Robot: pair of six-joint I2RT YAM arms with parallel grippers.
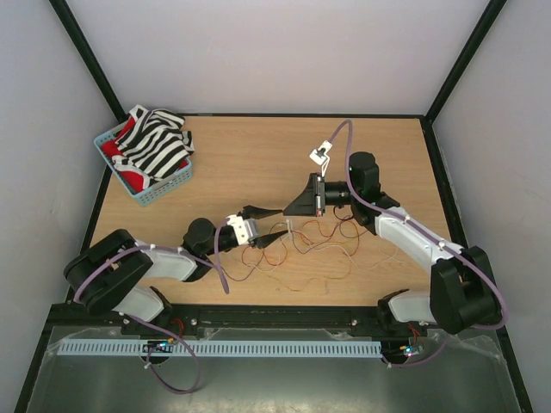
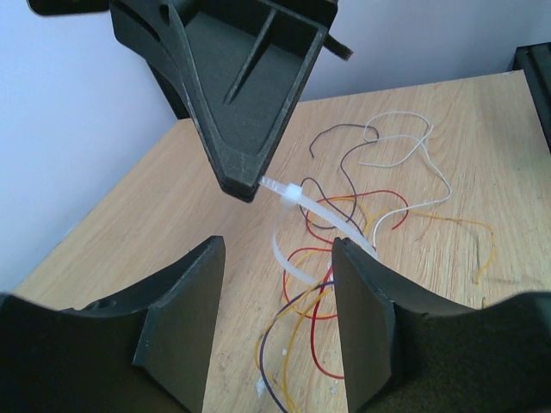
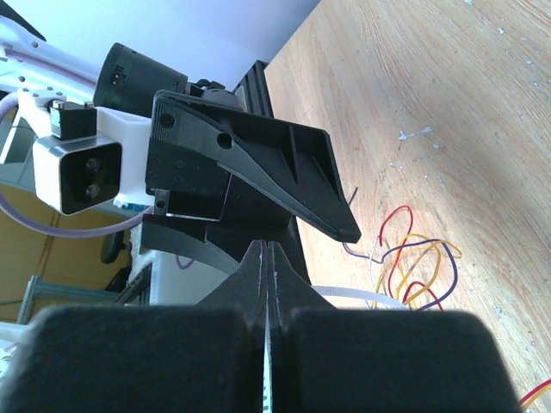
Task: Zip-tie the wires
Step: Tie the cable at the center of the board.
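Observation:
Thin red, yellow, purple, brown and white wires (image 1: 323, 239) lie tangled on the wooden table, seen close in the left wrist view as wires (image 2: 379, 206). My right gripper (image 1: 286, 212) is shut on one end of the pale zip tie (image 2: 297, 194), well above the table. The strip runs from its small head toward the wires, and a loose end curls back. In the right wrist view the zip tie (image 3: 362, 298) shows beside the shut right gripper (image 3: 265, 251), with the wires (image 3: 417, 262) beyond. My left gripper (image 2: 277, 249) is open, its fingers (image 2: 379, 318) either side of the strip and wires, gripping nothing.
A blue basket (image 1: 162, 194) holding striped and red cloth sits at the table's far left. A black frame rail (image 1: 258, 315) runs along the near edge by both arm bases. Grey walls close in the back and sides.

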